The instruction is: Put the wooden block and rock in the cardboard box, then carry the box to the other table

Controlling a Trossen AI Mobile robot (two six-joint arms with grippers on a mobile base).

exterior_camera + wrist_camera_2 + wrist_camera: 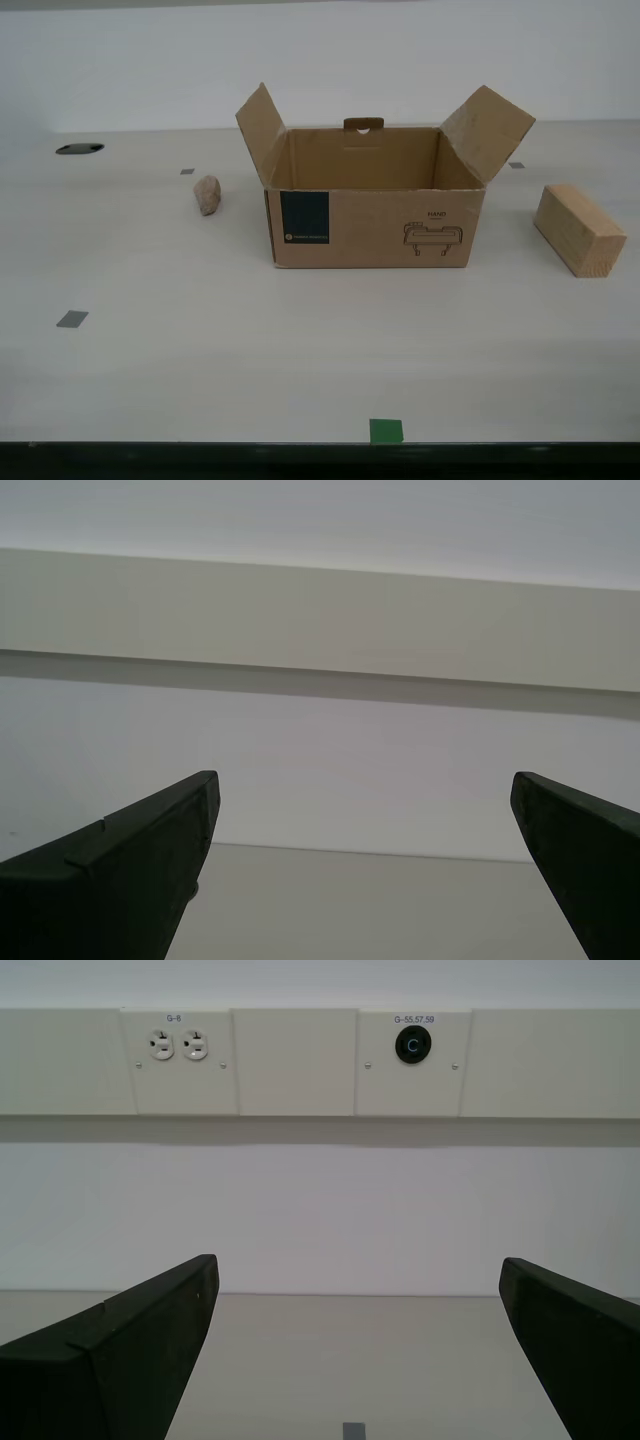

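Note:
The cardboard box [375, 225] stands open in the middle of the off-white table [200, 370], its flaps spread out. The rock [207, 194] lies on the table towards the exterior view's left of the box. On the box's other side, near the exterior view's right edge, the wooden block [579, 229] rests on the table. No arm shows in the exterior view. My first gripper [355, 1350] is open and holds nothing, facing a wall. My second gripper [360, 870] is open too, with only wall and table edge between its fingers. The other table is out of view.
Small grey squares [72, 319] mark the table, and a green tape square [386, 431] sits at its near edge. A dark oval hole [79, 149] lies at the far left in the exterior view. Wall sockets [178, 1045] show in the first wrist view.

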